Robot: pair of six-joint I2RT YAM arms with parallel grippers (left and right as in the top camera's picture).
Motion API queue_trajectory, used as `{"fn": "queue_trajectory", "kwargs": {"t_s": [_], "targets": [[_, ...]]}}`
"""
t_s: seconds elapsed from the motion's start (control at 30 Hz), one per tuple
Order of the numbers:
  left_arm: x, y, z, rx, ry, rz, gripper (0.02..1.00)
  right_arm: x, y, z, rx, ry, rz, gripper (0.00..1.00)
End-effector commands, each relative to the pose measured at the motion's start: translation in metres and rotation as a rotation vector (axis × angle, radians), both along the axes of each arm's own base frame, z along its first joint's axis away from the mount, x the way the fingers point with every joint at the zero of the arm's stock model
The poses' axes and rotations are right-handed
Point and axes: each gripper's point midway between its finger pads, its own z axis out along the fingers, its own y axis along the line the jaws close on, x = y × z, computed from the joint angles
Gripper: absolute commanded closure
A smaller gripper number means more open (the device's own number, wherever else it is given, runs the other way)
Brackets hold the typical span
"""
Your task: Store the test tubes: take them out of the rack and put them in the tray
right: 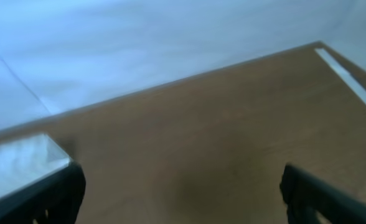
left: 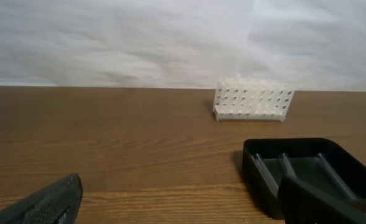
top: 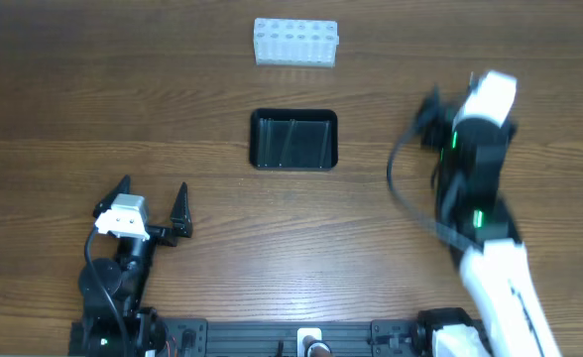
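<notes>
Clear tubes (top: pixel 290 141) lie in the black tray (top: pixel 293 113).

Brown wooden tabletop (top: pixel 123 89) lies open upper left; a bare strip separates white perforated rack (top: pixel 295 43) from black rectangular tray (top: pixel 293 114); white-and-black right arm (top: pixel 480 149) crowds centre right.

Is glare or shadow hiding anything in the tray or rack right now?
Top view: pale streaks inside the tray, cannot tell glare from contents. Left wrist view: rack evenly lit, no hard shadow. Right wrist view: a soft dark patch on the table.
</notes>
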Motion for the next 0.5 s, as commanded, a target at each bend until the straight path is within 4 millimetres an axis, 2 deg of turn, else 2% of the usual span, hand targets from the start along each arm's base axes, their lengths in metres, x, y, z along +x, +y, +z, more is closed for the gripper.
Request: {"fn": "queue_trajectory", "kwargs": {"t_s": [0.03, 0.13, 0.27, 0.5], "targets": [[0.000, -0.002, -0.001, 0.014, -0.003, -0.011, 0.018, -0.063, -0.009, -0.037, -0.037, -0.040, -0.019, 0.009], [0.000, -0.002, -0.001, 0.014, -0.003, -0.011, 0.018, -0.083, -0.011, -0.048, -0.021, -0.124, -0.020, 0.007], [0.000, -0.002, -0.001, 0.014, -0.003, -0.011, 0.020, -0.098, -0.011, -0.049, -0.011, -0.218, -0.019, 0.007], [0.000, -0.002, -0.001, 0.014, -0.003, -0.011, 0.018, -0.107, -0.012, -0.039, -0.068, -0.360, -0.007, 0.009]]}}
